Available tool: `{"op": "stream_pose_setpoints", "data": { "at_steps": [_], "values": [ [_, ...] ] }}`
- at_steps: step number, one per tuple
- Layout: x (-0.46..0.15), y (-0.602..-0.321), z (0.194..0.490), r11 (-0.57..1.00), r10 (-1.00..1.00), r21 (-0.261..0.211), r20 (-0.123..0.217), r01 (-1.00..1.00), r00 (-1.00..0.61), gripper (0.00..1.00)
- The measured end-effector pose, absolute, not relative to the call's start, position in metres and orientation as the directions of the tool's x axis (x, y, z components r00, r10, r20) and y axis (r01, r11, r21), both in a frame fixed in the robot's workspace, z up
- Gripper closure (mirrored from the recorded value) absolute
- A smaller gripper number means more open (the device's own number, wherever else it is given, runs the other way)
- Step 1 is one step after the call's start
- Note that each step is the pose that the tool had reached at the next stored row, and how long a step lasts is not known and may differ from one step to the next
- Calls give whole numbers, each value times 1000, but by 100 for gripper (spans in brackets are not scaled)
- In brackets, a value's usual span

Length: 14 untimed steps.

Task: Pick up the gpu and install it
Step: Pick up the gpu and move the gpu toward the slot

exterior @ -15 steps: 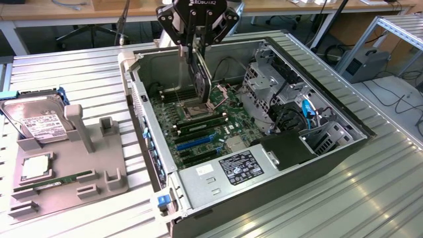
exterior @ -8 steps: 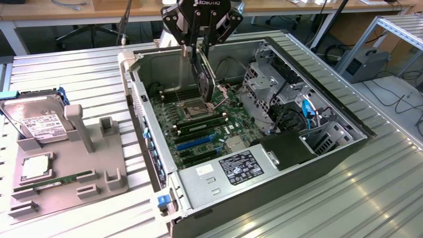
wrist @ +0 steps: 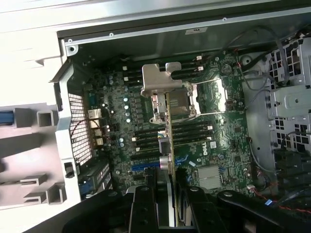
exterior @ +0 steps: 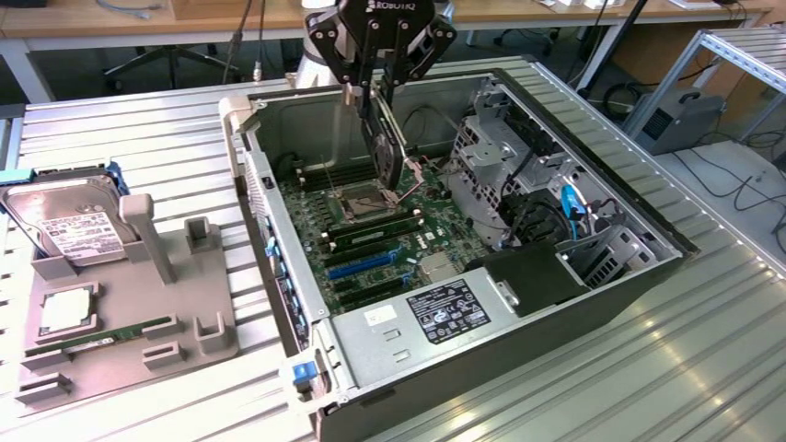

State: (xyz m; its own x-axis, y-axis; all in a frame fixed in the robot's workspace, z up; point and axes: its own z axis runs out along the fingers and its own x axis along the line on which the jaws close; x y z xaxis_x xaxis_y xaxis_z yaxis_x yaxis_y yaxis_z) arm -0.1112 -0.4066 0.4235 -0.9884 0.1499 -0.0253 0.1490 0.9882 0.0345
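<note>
The gpu [exterior: 390,147] hangs on edge from my gripper [exterior: 372,90], which is shut on its upper end. It is held inside the open computer case [exterior: 276,198], above the motherboard [exterior: 368,241] near the CPU socket. In the wrist view I look down the card's length. The gpu [wrist: 168,131] shows as a thin green edge running from my gripper [wrist: 170,208] to its silver end bracket [wrist: 160,82]. A blue expansion slot [wrist: 145,167] lies on the board just beside the card's line. The card is above the board, apart from it.
The case walls, a drive cage [exterior: 491,157] and a black duct [exterior: 528,272] crowd the exterior view's right side. A power supply [exterior: 430,318] sits at the near end. A grey fixture tray [exterior: 123,341] holds a hard drive [exterior: 68,221] and a RAM stick [exterior: 117,333].
</note>
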Motion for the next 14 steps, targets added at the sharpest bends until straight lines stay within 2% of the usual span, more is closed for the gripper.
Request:
{"op": "stream_pose_setpoints", "data": {
  "at_steps": [14],
  "values": [
    [-102, -407, 423, 988, 150, 33, -26, 149, -988, 72]
  ]
}}
